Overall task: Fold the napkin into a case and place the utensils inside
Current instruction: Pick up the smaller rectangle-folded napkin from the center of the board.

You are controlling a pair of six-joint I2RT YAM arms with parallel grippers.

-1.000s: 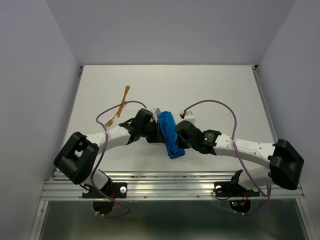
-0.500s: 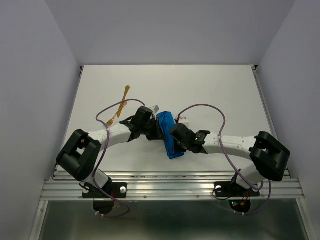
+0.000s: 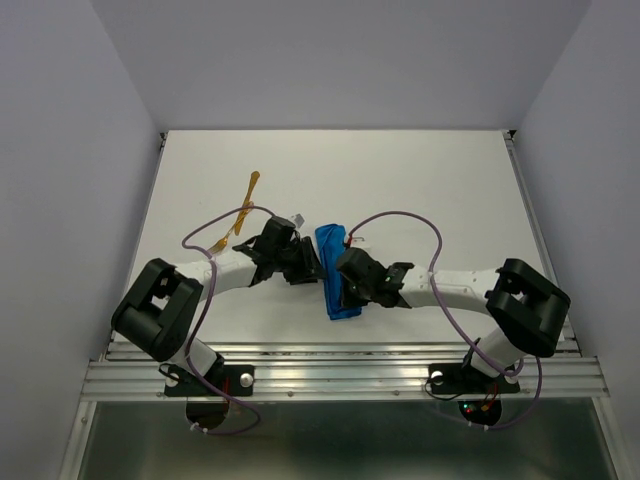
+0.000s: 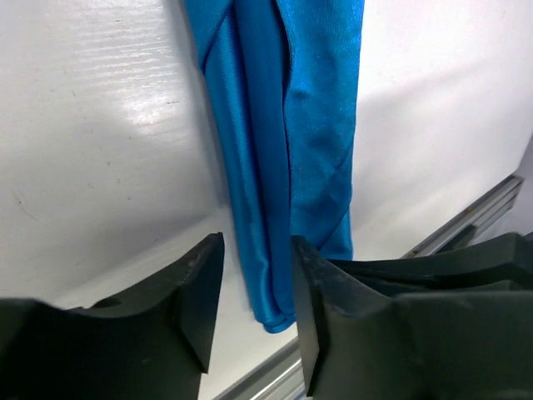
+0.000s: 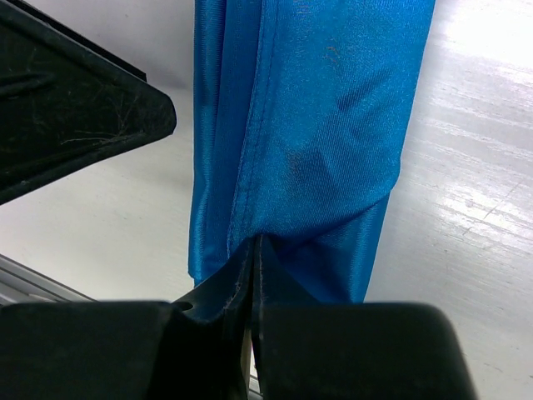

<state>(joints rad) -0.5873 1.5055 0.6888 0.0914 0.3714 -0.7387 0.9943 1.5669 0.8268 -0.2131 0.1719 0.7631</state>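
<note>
The bright blue napkin (image 3: pixel 336 255) lies folded into a narrow strip on the white table, between my two grippers. It also fills the left wrist view (image 4: pixel 316 125) and the right wrist view (image 5: pixel 333 108). My left gripper (image 3: pixel 311 263) stands open at the strip's left edge; its jaws (image 4: pixel 256 283) are apart, with cloth showing beyond the gap and nothing gripped. My right gripper (image 3: pixel 346 274) is shut, its tips (image 5: pixel 256 243) pinching a fold of the napkin's top layer. The golden-orange utensils (image 3: pixel 249 193) lie to the far left, one piece (image 3: pixel 227 239) partly under a cable.
Purple cables (image 3: pixel 405 218) loop over both arms. A metal rail (image 3: pixel 340 372) runs along the table's near edge, close to the napkin's lower end. Grey walls close in the left, right and far sides.
The left gripper has opened and let go of the napkin, drawing slightly left. The right gripper has closed on the cloth and moved left with its arm folding inward.
</note>
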